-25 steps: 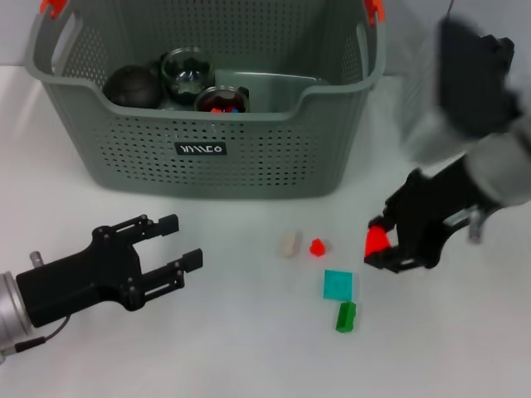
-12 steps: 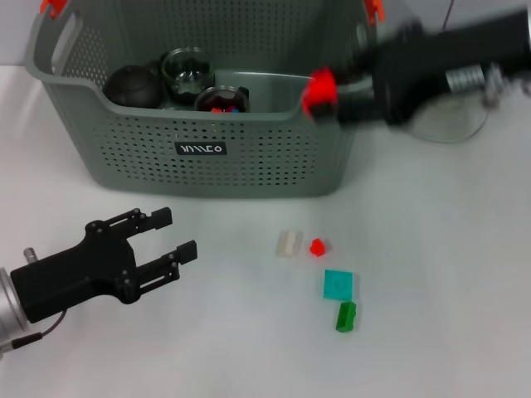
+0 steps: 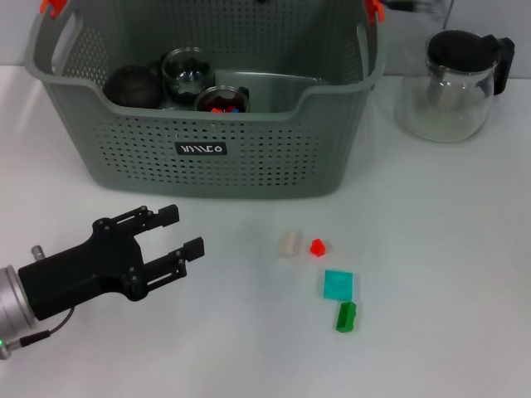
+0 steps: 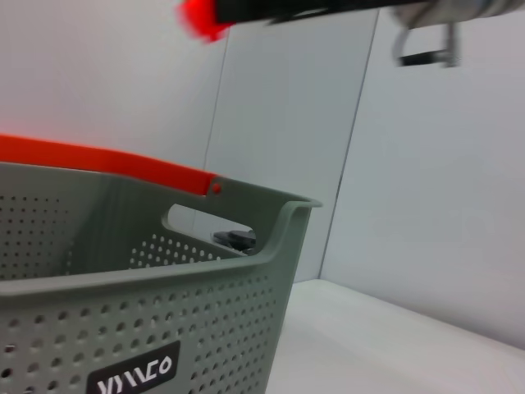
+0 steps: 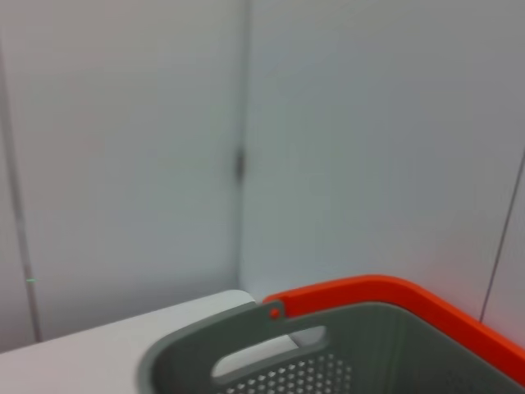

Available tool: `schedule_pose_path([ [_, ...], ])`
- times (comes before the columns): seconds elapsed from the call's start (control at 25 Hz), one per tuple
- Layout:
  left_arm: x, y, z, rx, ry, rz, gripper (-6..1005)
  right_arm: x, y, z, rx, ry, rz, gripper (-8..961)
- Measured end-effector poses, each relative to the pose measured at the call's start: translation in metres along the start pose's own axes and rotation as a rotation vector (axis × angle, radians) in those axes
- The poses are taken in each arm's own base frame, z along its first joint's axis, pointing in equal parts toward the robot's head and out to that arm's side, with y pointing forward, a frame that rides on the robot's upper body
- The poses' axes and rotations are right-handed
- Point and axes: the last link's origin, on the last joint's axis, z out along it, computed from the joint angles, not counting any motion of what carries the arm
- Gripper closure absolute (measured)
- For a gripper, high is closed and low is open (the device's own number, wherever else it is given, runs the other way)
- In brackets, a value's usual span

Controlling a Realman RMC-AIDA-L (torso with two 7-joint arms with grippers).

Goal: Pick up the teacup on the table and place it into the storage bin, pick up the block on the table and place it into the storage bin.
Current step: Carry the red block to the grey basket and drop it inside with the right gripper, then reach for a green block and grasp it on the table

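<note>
L gripper low over worktop, near-left, jaws wide, empty | blocks mid-worktop: green block, teal tile, small red block, pale block | storage bin behind, cups inside | R gripper out of head view, up over bin, red piece at tip; jaw state can't tell | step: block drop-in; next: release inside rim.

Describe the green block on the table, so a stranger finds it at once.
Start at the storage bin and look at the table in front of its right half, where four small pieces lie. The green block is nearest the robot, just below the flat teal square; it alone is dark green.
</note>
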Motion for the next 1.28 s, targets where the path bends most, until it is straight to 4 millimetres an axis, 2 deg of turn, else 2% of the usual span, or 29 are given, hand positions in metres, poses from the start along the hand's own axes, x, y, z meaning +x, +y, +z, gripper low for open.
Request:
schedule_pose_path([
  [0.16,-0.001,0.002,0.0,-0.007,0.001,-0.005,342,0.001,-0.01,0.04,0.052,0.103,0.021,526],
  [0.32,-0.001,0.013,0.004,-0.107,-0.019,0.006,342,0.007,-0.011,0.062,0.081,0.172,0.0,525],
  [0.48,0.002,0.029,0.007,-0.262,-0.041,0.029,342,0.009,-0.008,0.066,0.086,0.196,-0.02,524],
  [0.84,0.004,0.03,0.006,-0.264,-0.022,0.025,342,0.016,-0.011,0.065,0.099,0.235,0.016,520],
  [0.96,0.004,0.03,0.006,-0.257,-0.012,0.023,342,0.011,-0.011,0.06,0.099,0.193,0.021,518],
  [1.08,0.004,0.031,0.005,-0.25,-0.002,0.019,342,0.002,-0.015,0.041,0.095,0.072,0.08,517],
  [1.16,0.005,0.03,0.003,-0.238,0.008,0.016,342,-0.002,-0.017,0.021,0.08,-0.016,0.113,422],
  [1.28,0.005,0.029,0.002,-0.222,0.019,0.012,342,0.004,-0.014,-0.016,0.024,-0.123,0.121,279],
])
